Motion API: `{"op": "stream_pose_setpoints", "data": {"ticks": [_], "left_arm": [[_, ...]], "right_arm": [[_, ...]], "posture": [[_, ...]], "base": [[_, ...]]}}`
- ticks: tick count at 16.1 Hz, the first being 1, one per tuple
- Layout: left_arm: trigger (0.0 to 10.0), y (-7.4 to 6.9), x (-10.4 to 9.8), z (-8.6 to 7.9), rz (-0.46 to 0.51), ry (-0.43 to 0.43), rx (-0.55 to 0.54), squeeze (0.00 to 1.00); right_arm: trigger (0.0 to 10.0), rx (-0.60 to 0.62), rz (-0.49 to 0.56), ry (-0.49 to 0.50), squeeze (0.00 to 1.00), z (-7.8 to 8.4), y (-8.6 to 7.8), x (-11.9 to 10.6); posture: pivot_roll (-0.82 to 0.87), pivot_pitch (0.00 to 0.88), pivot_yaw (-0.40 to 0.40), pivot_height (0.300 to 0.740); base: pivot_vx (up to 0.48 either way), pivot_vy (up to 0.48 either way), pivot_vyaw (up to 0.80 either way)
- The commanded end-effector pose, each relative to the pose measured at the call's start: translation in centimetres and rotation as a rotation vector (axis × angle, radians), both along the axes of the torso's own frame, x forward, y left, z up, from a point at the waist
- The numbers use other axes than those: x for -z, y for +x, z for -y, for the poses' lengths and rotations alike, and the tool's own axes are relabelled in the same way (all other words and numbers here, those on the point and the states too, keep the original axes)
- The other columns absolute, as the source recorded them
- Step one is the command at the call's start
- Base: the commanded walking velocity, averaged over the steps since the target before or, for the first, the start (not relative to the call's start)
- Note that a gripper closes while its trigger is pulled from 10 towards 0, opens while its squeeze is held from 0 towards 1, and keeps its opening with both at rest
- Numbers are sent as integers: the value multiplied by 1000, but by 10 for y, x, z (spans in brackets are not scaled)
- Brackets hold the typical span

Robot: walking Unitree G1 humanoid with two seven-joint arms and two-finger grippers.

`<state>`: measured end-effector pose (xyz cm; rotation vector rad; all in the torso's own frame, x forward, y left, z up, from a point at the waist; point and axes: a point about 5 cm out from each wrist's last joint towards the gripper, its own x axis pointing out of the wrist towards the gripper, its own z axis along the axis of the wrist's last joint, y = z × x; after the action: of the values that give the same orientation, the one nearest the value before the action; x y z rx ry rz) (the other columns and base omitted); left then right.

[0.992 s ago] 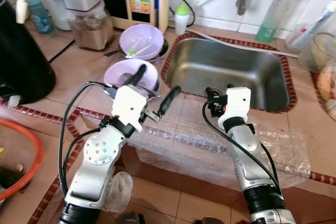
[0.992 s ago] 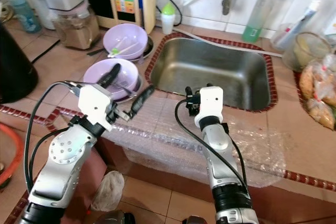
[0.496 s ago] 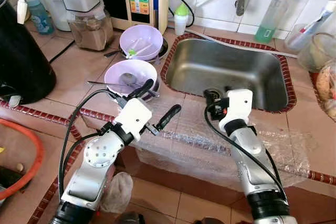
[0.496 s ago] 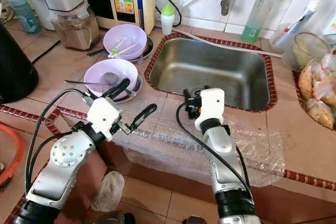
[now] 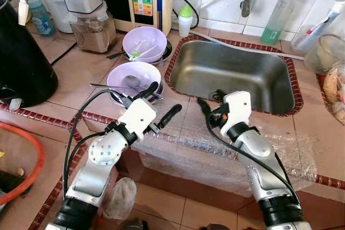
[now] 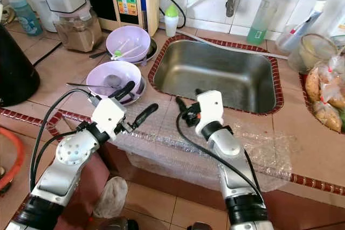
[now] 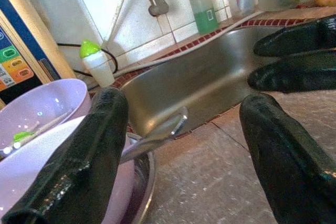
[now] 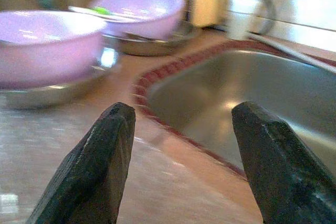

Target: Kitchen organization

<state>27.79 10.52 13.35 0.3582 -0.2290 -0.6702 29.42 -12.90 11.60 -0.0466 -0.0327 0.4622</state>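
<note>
Lilac bowl (image 5: 133,76) holds a spoon (image 5: 131,82), resting in a steel dish.

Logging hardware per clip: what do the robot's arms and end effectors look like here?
Both arms are silver metal with round, bolt-dotted joint housings, black collars near the base and loose black cables looping alongside. Each wrist carries a white boxy block. The left end effector and right end effector each have two long, rounded, glossy black fingers.

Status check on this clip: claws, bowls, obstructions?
Left claw open, empty, beside near purple bowl. Right claw open, empty, at sink front edge. Spoon in bowl; bubble wrap under both arms.
</note>
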Motion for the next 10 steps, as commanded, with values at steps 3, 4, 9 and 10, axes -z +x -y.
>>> {"op": "stream_pose_setpoints", "data": {"ticks": [3,4,9,10], "left_arm": [[0,6,0,-5,35,47,-19,0],[0,7,1,-7,41,64,-28,0],[0,12,5,-14,49,100,-57,0],[0,13,6,-16,50,111,-61,0]], "right_arm": [[10000,-141,-24,28,0,-5,-6,-7],[10000,-183,-43,25,0,-3,-9,-6],[10000,-303,-102,24,0,1,-17,-5],[10000,-307,-108,23,0,1,-17,-5]], "posture": [[-27,0,-1,740],[-27,0,-1,740],[-26,0,1,740],[-26,0,1,740]], "base": [[0,0,0],[0,0,0],[0,0,0],[0,0,0]]}}
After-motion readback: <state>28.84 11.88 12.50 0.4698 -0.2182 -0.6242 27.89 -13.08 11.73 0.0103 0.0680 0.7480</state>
